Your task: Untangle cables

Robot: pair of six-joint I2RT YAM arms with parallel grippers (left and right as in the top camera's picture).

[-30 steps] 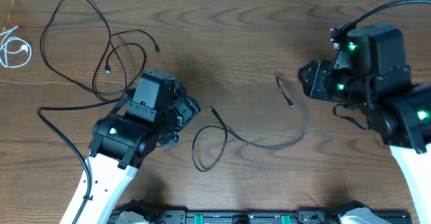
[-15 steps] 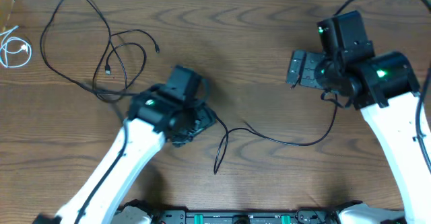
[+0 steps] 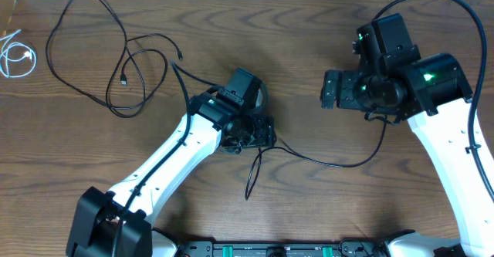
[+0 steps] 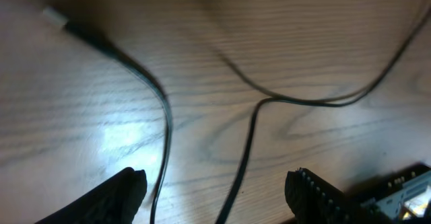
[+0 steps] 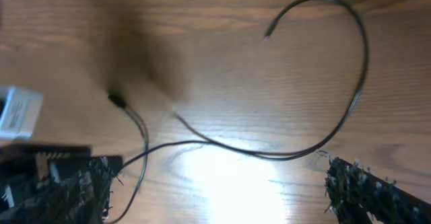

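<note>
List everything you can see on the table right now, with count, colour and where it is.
looped cable: 1, black, far left part of the table
long cable: 1, black, across the middle, curving toward the right arm
white cable: 1, white, coiled at the left edge
table: 1, brown wood, under everything
left gripper: 1, black, open, over the long cable
right gripper: 1, black, open, over the right side

The left arm (image 3: 166,168) stretches diagonally from the near-left corner toward the centre, left gripper (image 3: 258,133) held low with its fingers (image 4: 124,187) spread wide. The right arm (image 3: 448,157) stands up the right side, wrist bent inward, right gripper (image 3: 333,89) facing left, jaws parted wide too.
</note>
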